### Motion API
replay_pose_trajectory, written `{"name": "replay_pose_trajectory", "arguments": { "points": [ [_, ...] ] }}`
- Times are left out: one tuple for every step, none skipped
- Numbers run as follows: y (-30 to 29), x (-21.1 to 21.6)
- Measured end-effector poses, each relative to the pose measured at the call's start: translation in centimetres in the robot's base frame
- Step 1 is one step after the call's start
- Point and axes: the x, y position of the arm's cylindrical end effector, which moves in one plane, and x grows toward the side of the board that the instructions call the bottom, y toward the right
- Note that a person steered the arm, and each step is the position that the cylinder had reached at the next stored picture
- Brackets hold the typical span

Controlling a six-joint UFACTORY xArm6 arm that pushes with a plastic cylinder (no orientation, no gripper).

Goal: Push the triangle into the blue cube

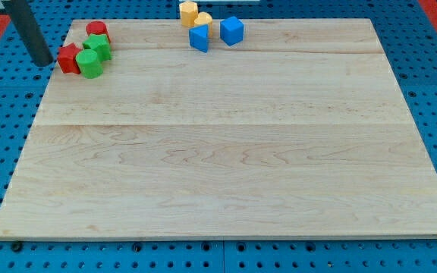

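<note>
A blue triangle-like block (199,38) lies near the board's top edge, just left of the blue cube (232,30), a small gap between them. Two yellow blocks (188,12) (203,20) sit just above the blue triangle. My tip (44,62) is at the view's far top left, just off the board's left edge, right beside a red block (69,58), far left of the blue blocks.
A cluster at the top left corner holds the red block, a red cylinder (97,31), and two green blocks (97,47) (91,64). The wooden board (226,152) lies on a blue perforated table.
</note>
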Motion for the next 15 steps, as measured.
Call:
{"name": "replay_pose_trajectory", "arguments": {
  "points": [
    [2.9,-9.4],
    [3.7,-10.7],
    [3.7,-10.7],
    [3.7,-10.7],
    [3.7,-10.4],
    [3.7,-8.9],
    [3.7,-8.1],
    [3.7,-8.1],
    [3.9,-10.7],
    [5.0,-10.7],
    [10.1,-10.8],
    [11.6,-10.7],
    [15.1,-10.6],
    [21.4,-7.6],
    [25.8,-5.5]
  ]
}}
